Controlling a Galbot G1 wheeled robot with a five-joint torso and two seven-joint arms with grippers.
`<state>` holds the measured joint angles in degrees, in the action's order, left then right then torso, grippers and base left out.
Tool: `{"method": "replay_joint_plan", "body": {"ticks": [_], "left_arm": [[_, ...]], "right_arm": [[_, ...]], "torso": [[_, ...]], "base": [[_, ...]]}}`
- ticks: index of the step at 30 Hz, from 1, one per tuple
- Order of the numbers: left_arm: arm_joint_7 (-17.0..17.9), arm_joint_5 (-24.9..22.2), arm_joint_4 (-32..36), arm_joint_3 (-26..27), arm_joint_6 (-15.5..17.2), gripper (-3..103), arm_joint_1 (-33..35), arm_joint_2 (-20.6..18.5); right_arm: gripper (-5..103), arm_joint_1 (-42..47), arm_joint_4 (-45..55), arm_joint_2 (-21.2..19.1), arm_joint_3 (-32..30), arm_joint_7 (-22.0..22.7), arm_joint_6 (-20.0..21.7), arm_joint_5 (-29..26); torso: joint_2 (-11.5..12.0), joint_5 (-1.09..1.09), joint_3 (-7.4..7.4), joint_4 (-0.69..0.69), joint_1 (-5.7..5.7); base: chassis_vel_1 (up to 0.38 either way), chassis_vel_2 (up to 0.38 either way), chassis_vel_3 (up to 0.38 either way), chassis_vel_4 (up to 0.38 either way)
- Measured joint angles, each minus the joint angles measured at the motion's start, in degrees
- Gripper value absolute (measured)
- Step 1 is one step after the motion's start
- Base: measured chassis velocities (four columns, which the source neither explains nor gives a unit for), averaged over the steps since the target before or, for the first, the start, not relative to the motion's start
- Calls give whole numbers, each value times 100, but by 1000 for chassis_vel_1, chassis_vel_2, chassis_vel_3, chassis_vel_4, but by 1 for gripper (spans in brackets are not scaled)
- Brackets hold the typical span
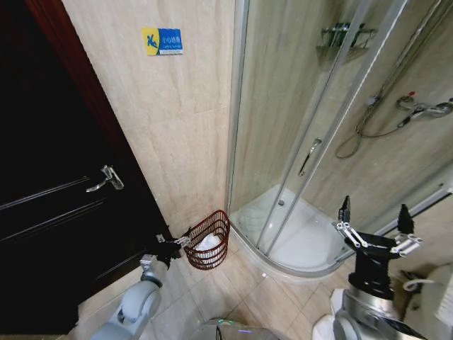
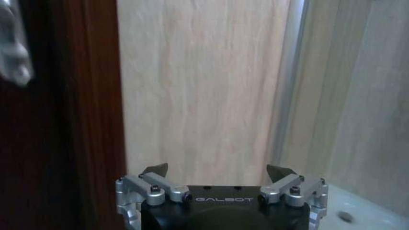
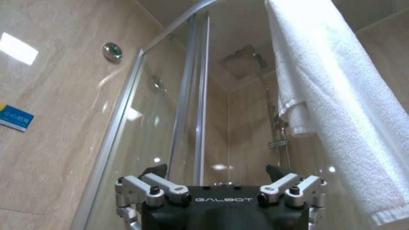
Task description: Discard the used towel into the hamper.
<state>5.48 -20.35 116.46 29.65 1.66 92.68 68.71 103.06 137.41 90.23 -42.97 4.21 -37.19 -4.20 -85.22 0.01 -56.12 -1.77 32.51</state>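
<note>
The lower part of the hamper (image 1: 209, 241) is not masked by the left gripper (image 1: 175, 243), which sits just beside its rim on the door side; from the head view the fingers there are too small to read, but the left wrist view shows the left gripper's (image 2: 217, 171) two dark fingertips spread wide with nothing between them, facing the beige wall tile (image 2: 198, 86). There is one hamper, a small round dark-red wire basket with horizontal ribs, narrowing toward its base, standing on the tiled floor (image 1: 212, 294) in the corner where the wall meets the curved shower enclosure (image 1: 297, 177). Something white (image 1: 207, 244) lies inside it, its shape hard to make out through the wires. The right gripper (image 1: 374, 212) is raised at the right in front of the shower glass, its jaws wide apart and empty; its wrist view shows one white towel (image 3: 326, 96) hanging beside it, cut off at the picture's edge. One dark door (image 1: 56, 198) with a metal handle (image 1: 106, 178) stands left of the hamper.
</note>
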Motion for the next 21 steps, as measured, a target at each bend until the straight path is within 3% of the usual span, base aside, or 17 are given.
{"method": "replay_joint_plan", "body": {"ticks": [2, 4, 7, 13, 16, 17, 20, 21], "left_arm": [[-243, 343, 206, 273, 78, 100, 156, 317], [-303, 434, 254, 330, 89, 100, 187, 399], [-659, 899, 590, 645, 108, 100, 347, 932], [-964, 1117, 999, 792, 222, 100, 674, 1499], [-1049, 1302, 1360, 841, 780, 100, 825, 1861], [-1049, 1302, 1360, 841, 780, 100, 825, 1861], [-1333, 1369, 1668, 1039, 1312, 100, 885, 1996], [-1333, 1369, 1668, 1039, 1312, 100, 885, 1996]], "right_arm": [[100, 1, -29, -71, -52, 19, 47, -152], [100, -1, -53, -100, -63, 40, 69, -209], [100, 1, -40, -249, -156, 109, 307, -535], [100, 59, 85, -324, -183, 131, 438, -577], [100, 156, 201, -356, -183, 149, 455, -567], [100, 156, 201, -356, -183, 149, 455, -567], [100, 239, 294, -412, -190, 170, 461, -573], [100, 239, 294, -412, -190, 170, 461, -573]], "torso": [[1, -1, 0, -1, 0], [1, -1, 0, -1, 0], [1, 1, 0, 0, 0], [1, 0, 0, -1, 0], [1, 0, 0, -1, 0], [1, 0, 0, -1, 0], [1, 0, 0, 0, 0], [1, 0, 0, 0, 0]], "base": [[0, 0, 0, 0], [0, 0, 0, 0], [0, 0, 0, 0], [0, 0, 0, 0], [0, 0, 0, 0], [0, 0, 0, 0], [0, 0, 0, 0], [0, 0, 0, 0]]}}
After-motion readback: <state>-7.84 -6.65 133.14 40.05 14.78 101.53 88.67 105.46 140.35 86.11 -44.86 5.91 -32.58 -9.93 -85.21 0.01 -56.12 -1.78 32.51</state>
